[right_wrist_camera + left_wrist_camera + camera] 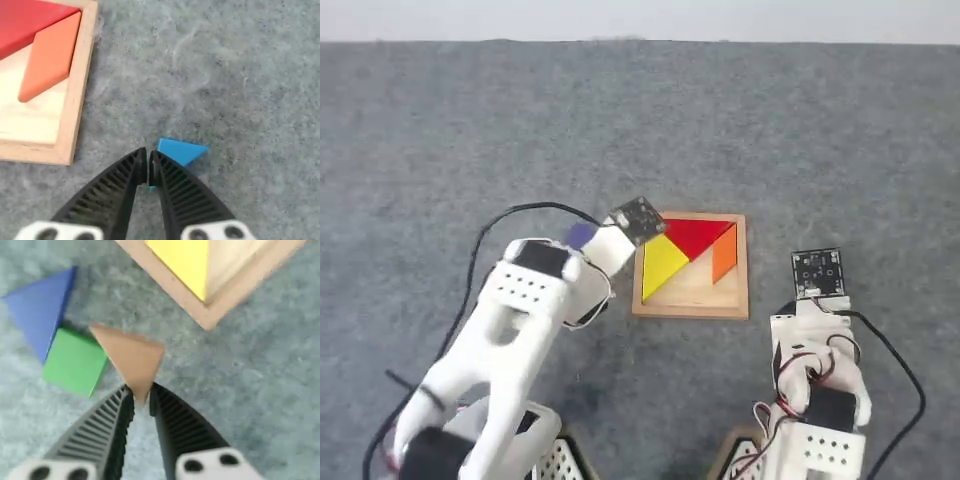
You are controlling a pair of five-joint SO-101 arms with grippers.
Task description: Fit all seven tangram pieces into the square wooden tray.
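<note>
- Table cover (470, 130): mottled grey, felt-like.
- Tray (740, 300): pale natural wood with a slightly darker tan rim.
- Yellow triangle (662, 262): plain bright yellow.
- Red triangle (698, 236): solid red.
- Orange parallelogram (724, 255): flat orange.
- Blue triangle (40, 310): deep blue, close to violet in the high view.
- Green square (75, 361): bright green.
- Tan triangle (132, 360): light brown, unpainted look.
- Light-blue triangle (181, 151): sky blue.
- Left gripper (141, 399) and right gripper (148, 167): black ribbed fingers on white bases with dark holes.
- Left arm (510, 330) and right arm (815, 400): white shells with black joints.
- Cable (535, 208): black.
- Camera boards (638, 218) (818, 272): dark, nearly black.
</note>
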